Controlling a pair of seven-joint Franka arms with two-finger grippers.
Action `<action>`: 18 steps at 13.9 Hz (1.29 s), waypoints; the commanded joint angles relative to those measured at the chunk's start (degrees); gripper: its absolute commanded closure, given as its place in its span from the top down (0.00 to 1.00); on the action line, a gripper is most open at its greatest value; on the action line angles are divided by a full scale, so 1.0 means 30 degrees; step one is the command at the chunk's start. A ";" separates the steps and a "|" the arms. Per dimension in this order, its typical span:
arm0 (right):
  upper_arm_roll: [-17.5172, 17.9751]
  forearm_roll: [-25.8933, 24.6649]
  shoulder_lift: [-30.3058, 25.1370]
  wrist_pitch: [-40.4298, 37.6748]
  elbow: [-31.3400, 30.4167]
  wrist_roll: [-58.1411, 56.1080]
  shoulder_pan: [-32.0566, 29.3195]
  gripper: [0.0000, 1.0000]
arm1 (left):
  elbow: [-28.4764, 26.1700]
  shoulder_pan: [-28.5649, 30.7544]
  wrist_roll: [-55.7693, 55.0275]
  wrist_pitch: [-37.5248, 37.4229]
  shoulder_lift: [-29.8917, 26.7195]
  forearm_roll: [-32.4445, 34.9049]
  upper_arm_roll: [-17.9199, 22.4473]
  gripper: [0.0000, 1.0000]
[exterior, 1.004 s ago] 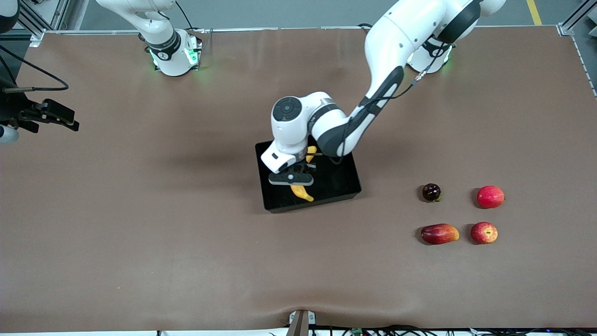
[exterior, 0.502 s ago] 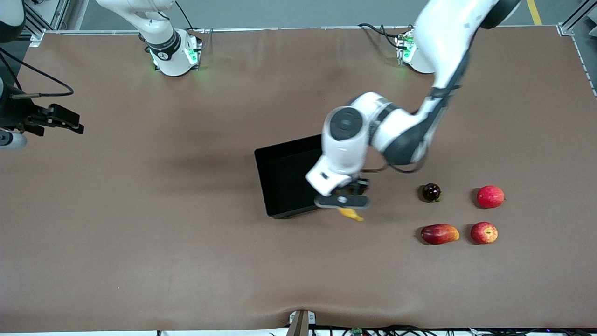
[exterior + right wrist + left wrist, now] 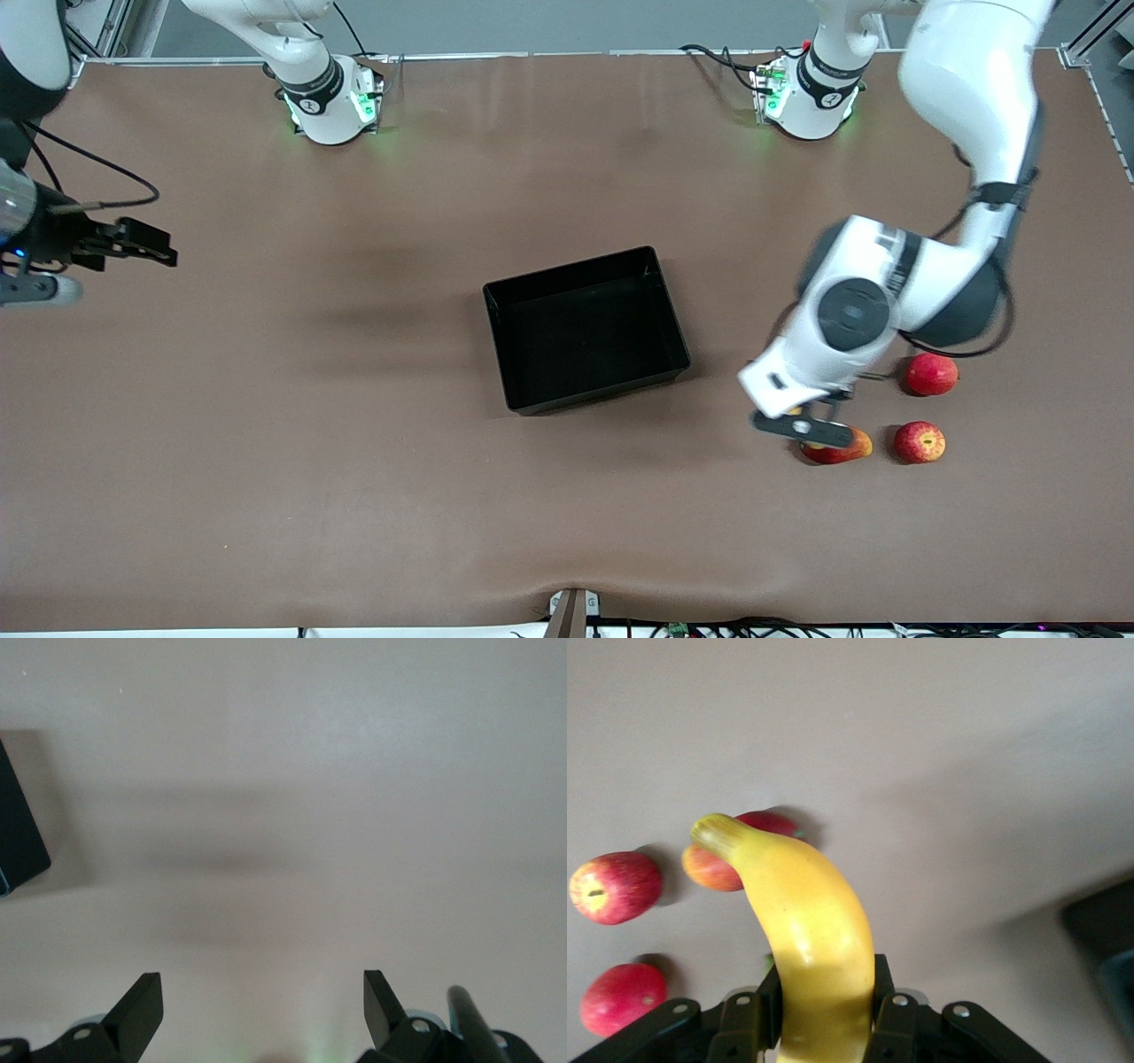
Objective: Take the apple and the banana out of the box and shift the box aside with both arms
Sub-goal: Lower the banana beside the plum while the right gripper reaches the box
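The banana [image 3: 806, 930] hangs pinched in your left gripper [image 3: 802, 428], lower right of the front view, over the mango-like fruit [image 3: 837, 450]. Lower it onto bare table [image 3: 354, 496] beside that fruit. The box [image 3: 505, 297] sits centre, empty; the right gripper [image 3: 261, 1005] waits spread wide.

A wide table [image 3: 266, 496] covered in a matte brown mat fills nearly the whole front view, with soft sheen and faint shadows across it. A metal rail [image 3: 532, 55] edges it at the bases' end, with grey floor [image 3: 532, 22] past it. Cables [image 3: 753, 627] trail along the edge nearest the camera.
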 commanded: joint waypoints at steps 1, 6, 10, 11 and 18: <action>0.0028 0.0076 0.0675 -0.0054 0.0257 0.0245 0.1198 1.00 | -0.3925 0.1981 0.1897 0.2602 -0.1929 -0.0007 -0.0209 0.00; 0.0028 0.3032 0.1785 0.0879 0.0140 0.2494 0.3397 1.00 | -0.9292 0.5265 0.5157 0.8491 -0.2872 0.0896 -0.0208 0.00; 0.0028 0.3124 0.3453 0.3600 0.0140 0.7003 0.6967 1.00 | -1.1582 0.6762 0.5157 1.1898 -0.2519 0.2073 -0.0208 0.00; 0.0028 0.3124 0.4096 0.4739 0.0169 0.7390 0.7818 1.00 | -1.1846 0.6851 0.5157 1.2105 -0.2490 0.2073 -0.0208 0.00; -0.0001 0.3066 0.8200 1.0783 0.0609 0.7336 1.0256 1.00 | -1.2376 0.7670 0.5157 1.4655 -0.0646 0.2393 -0.0032 0.00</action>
